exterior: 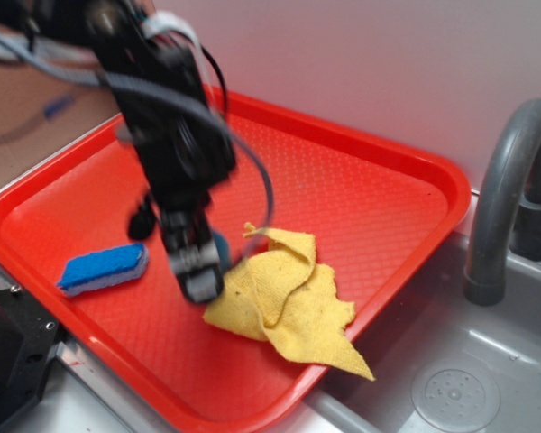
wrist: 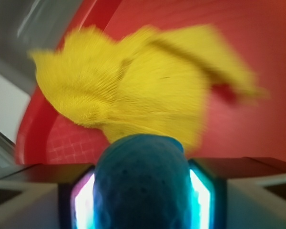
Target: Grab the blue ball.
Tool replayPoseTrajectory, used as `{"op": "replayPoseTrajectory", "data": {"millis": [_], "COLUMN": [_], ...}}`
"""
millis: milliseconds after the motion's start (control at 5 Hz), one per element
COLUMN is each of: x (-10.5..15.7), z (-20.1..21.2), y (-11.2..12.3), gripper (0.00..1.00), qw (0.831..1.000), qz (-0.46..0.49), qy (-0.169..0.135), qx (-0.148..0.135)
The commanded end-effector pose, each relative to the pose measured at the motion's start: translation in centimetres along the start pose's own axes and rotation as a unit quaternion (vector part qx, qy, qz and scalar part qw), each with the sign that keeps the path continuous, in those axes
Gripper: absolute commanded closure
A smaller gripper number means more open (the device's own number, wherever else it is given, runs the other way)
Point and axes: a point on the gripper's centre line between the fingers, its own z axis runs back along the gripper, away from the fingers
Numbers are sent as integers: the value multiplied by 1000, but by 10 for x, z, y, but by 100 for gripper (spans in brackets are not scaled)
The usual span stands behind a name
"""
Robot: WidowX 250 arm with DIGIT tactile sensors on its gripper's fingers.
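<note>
a pale wall stands behind a grey sink [exterior: 487,379] with its dark faucet [exterior: 505,189], and a red tray [exterior: 370,171] lies beside the basin. from the exterior view we see our arm reach down over the tray's middle, blurred. our hand [exterior: 201,271] hangs at the near edge of a crumpled yellow cloth [exterior: 284,302]. only a sliver of the ball [exterior: 222,247] shows at the hand's side, teal against the black fingers. a blue and white sponge [exterior: 104,269] lies flat on the tray to the left, apart from the hand.

from the wrist view we see the ball [wrist: 140,183] fill the gap between our fingers [wrist: 81,202], its knitted surface touching both lit pads, so the hand is clamped on it. the cloth [wrist: 138,90] spreads just beyond the ball, blurred, on the tray [wrist: 257,129].
</note>
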Motion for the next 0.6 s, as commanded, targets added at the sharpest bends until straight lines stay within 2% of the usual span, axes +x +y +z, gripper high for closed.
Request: {"op": "replayPoseTrajectory", "data": {"millis": [0,200,400], "x": [-24,-35,-34], "z": [99,111,111], "y": [30,34,38], "gripper": [100,100,100], "qw": [971,939,946], "qz": [233,333,317], "qy": [-14,-35,-39], "qx": [49,72,47]}}
